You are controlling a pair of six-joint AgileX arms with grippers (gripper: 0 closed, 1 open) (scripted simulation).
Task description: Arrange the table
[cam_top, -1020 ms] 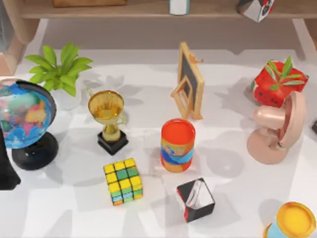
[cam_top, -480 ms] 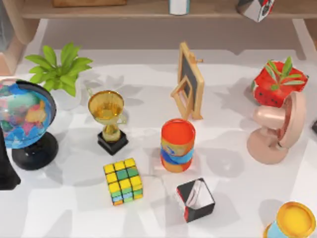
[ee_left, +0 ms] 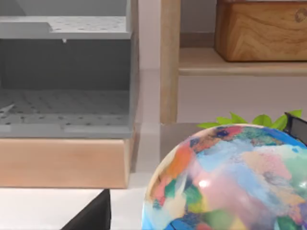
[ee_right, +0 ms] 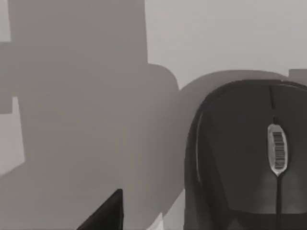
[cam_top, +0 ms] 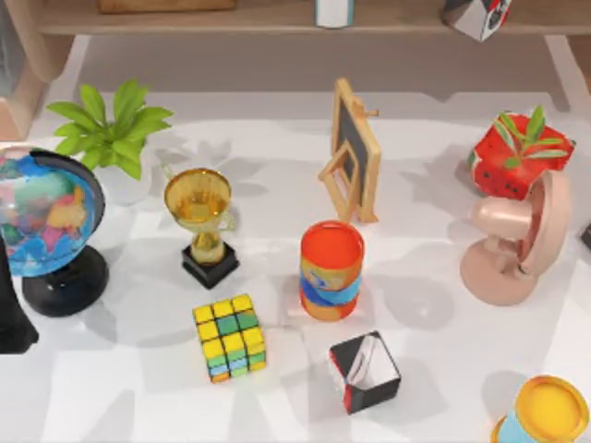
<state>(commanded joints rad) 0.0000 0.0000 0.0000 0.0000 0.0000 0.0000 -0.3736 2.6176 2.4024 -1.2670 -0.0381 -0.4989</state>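
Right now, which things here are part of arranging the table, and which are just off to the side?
On the job: table, globe, trophy, puzzle cube, striped can, pink fan.
Off to the side: wooden shelf, wooden box.

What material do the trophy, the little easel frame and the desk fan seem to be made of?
Trophy: looks like shiny gold metal or plated plastic, since the cup glints, on a matte black base. Easel frame: pale wood, judging by the tan, grain-like rails, around a dark chalkboard panel. Fan: probably smooth matte pink plastic, evenly coloured with soft highlights.
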